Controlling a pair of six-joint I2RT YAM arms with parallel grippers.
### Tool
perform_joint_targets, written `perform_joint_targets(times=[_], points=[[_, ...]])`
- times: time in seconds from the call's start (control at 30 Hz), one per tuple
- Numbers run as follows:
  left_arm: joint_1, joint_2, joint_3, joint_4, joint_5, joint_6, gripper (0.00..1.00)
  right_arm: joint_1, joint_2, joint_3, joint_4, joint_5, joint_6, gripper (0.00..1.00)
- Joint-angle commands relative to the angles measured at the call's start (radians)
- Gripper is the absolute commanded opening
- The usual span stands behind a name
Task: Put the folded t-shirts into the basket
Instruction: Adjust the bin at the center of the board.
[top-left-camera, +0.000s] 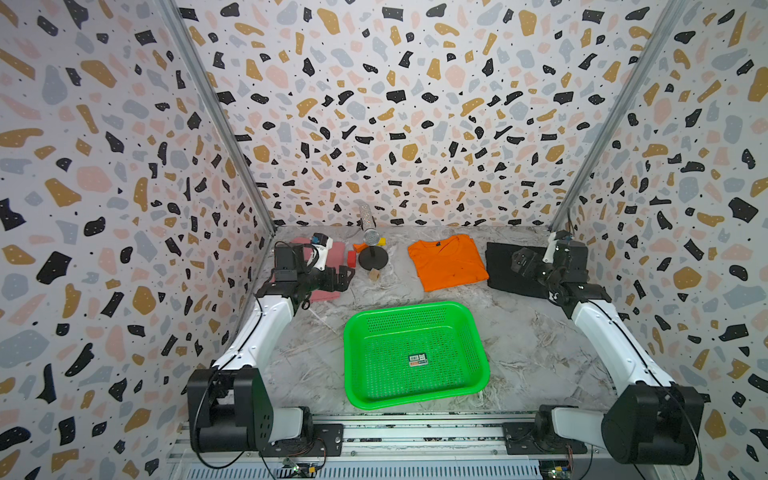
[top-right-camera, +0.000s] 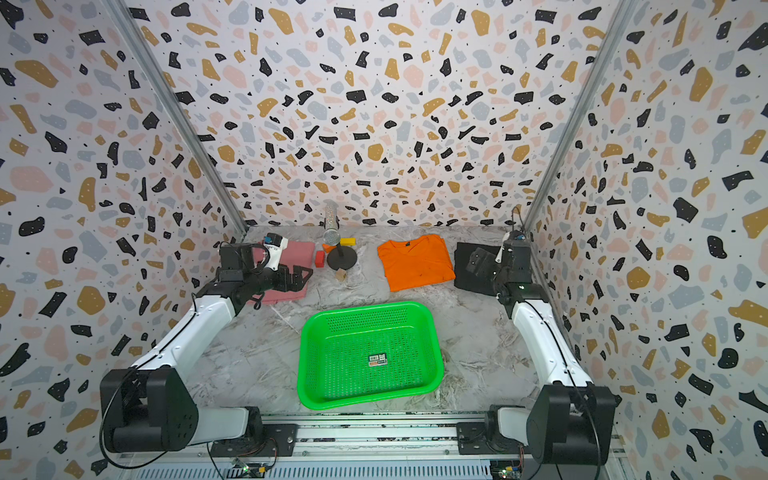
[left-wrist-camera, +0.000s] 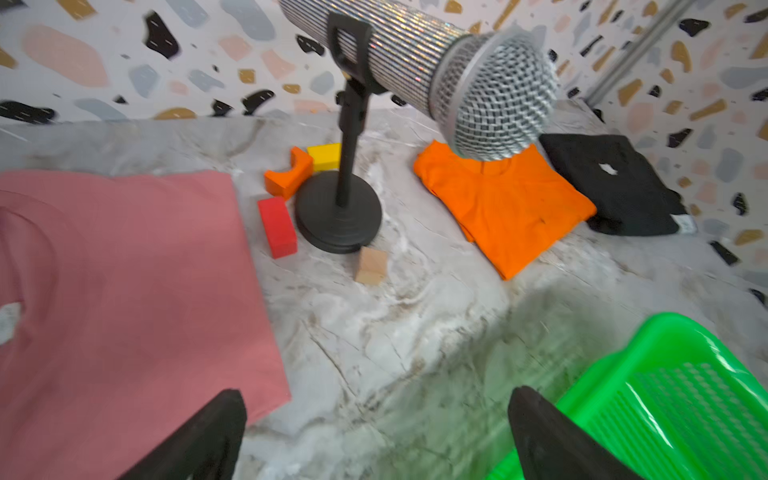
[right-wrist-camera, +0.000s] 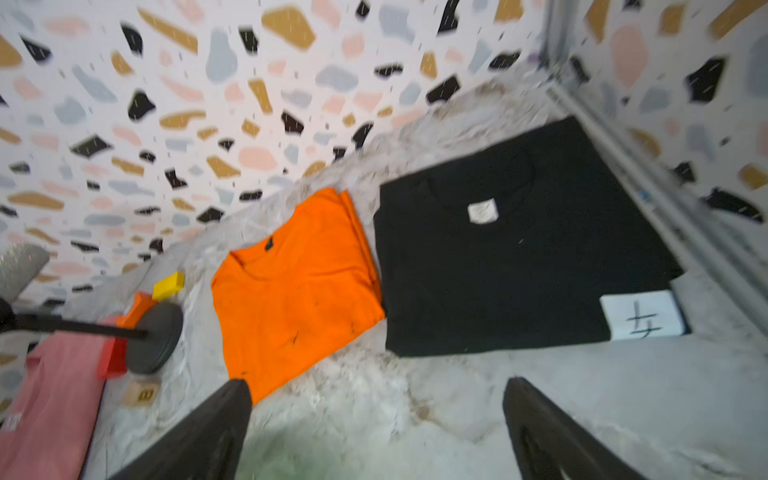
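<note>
Three folded t-shirts lie along the back of the table. The pink one (top-left-camera: 336, 254) (left-wrist-camera: 124, 282) is at the left, partly under my left arm. The orange one (top-left-camera: 446, 262) (right-wrist-camera: 295, 291) is in the middle and the black one (top-left-camera: 500, 268) (right-wrist-camera: 519, 266) at the right. The green basket (top-left-camera: 348, 353) (top-right-camera: 302, 357) stands empty at the front centre. My left gripper (top-left-camera: 347, 277) (left-wrist-camera: 376, 399) hovers open over the pink shirt's near right corner. My right gripper (top-left-camera: 523, 261) (right-wrist-camera: 378, 386) is open above the black shirt's near edge, holding nothing.
A silver microphone on a black round stand (top-left-camera: 371, 239) (left-wrist-camera: 338, 216) stands between the pink and orange shirts. Around its base lie a red block (left-wrist-camera: 277, 226), an orange block (left-wrist-camera: 289, 174), a yellow block (left-wrist-camera: 324, 156) and a wooden cube (left-wrist-camera: 371, 266). Patterned walls close in three sides.
</note>
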Motion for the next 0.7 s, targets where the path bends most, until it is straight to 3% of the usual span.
perform_joint_targets(times=[0.0, 0.2, 0.33, 0.5, 0.67], points=[[0.006, 0.030, 0.071, -0.354, 0.184, 0.109, 1.00, 0.123, 0.060, 0.097, -0.366, -0.058, -0.050, 0.97], [-0.006, 0.015, 0.106, -0.558, 0.112, 0.236, 1.00, 0.200, 0.129, 0.136, -0.636, -0.164, -0.081, 0.83], [-0.006, -0.007, 0.064, -0.548, 0.066, 0.257, 1.00, 0.280, 0.085, 0.060, -0.658, -0.180, -0.084, 0.74], [-0.007, 0.027, 0.062, -0.549, 0.039, 0.278, 1.00, 0.386, 0.162, 0.119, -0.739, -0.119, -0.103, 0.69], [-0.007, 0.016, 0.031, -0.542, 0.026, 0.300, 1.00, 0.421, 0.189, 0.088, -0.730, -0.088, -0.067, 0.46]])
